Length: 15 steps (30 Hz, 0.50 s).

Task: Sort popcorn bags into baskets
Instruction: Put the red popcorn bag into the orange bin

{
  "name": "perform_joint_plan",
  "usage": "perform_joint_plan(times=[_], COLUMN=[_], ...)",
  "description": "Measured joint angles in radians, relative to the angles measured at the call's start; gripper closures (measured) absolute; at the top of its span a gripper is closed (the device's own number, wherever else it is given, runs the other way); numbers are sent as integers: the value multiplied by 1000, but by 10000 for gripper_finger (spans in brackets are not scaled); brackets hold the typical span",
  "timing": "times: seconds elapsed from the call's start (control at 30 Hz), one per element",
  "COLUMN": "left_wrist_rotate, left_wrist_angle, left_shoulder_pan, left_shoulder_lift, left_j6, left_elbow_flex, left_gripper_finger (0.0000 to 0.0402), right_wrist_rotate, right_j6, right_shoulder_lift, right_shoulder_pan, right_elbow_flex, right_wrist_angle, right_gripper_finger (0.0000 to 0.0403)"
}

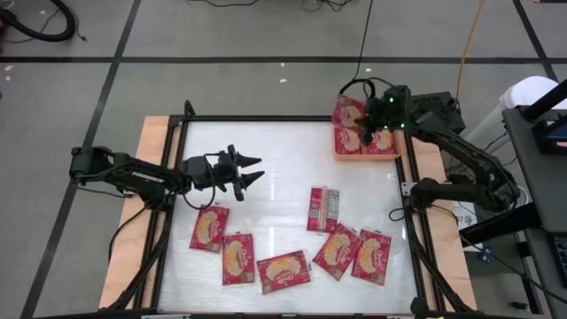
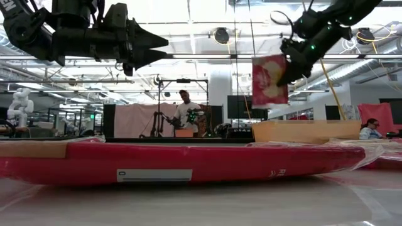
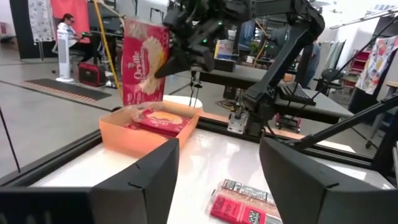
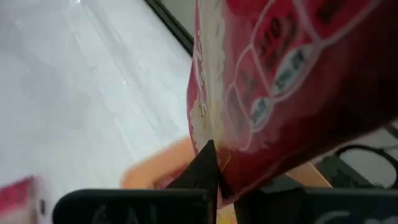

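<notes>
Popcorn bags, flat red packets with a yellowish popcorn picture, lie mostly along the table's near edge: six [image 1: 285,268] in a loose row, one [image 1: 323,209] showing its grey-white printed panel. More lie in the orange tray [image 1: 339,156] at the far right corner. The right gripper [image 1: 367,131] is clamped on one bag [image 2: 269,79], hanging it upright above the tray. The left gripper [image 1: 251,174] hovers with fingers spread and empty near the left edge.

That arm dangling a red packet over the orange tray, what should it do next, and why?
Probably lower a little and let go. The right gripper is shut on a popcorn bag hanging upright above the orange tray, which already holds packets. Six more lie on the table.
</notes>
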Motion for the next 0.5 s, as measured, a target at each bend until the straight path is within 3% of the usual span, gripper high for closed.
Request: perform_joint_plan(times=[0.17,0.37,0.5], left_wrist_rotate=[-1,-1,-1], left_wrist_angle=[0,-13,-16], left_shoulder_pan=[0,0,-1], left_shoulder_lift=[0,0,0], left_j6=[-4,-21,-27], left_elbow_flex=[0,0,0], left_gripper_finger=[194,206,210], right_wrist_rotate=[-26,-170,-172], right_j6=[-38,-55,-58], right_shoulder_lift=[50,132,179], right_shoulder_pan=[-72,-106,-106], right_elbow_flex=[0,0,0], right_wrist_angle=[-59,-117,-164], right_gripper_finger=[392,392,392])
